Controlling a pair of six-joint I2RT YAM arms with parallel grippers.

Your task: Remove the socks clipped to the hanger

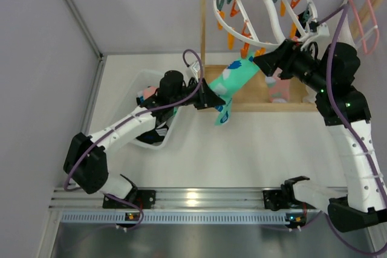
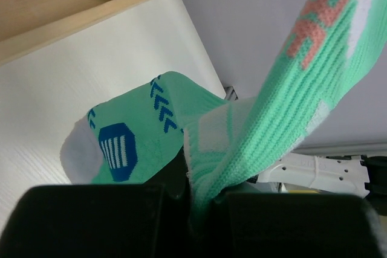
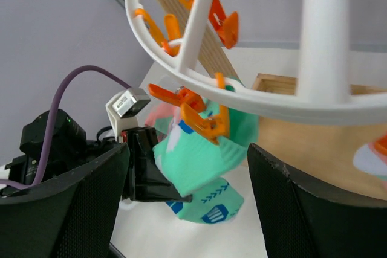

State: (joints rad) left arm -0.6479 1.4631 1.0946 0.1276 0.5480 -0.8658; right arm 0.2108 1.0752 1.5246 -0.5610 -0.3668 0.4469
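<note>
With the green sock point(image 1: 239, 77) stretched from an orange clip point(image 3: 202, 119) on the hanger point(image 1: 217, 7) at far right down to the left gripper point(image 1: 208, 96), whose jaws are clamped on it, the clip is best pinched open by the wide-spread right gripper point(image 1: 260, 60) before any pull is made.

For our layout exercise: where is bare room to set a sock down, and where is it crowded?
Bare: the table between wooden stand and base rail. Crowded: below the hanger, left gripper and right gripper by the teal sock.

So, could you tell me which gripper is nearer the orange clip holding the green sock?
Right. The right gripper is open at the clip; the left gripper grips the sock farther down.
</note>
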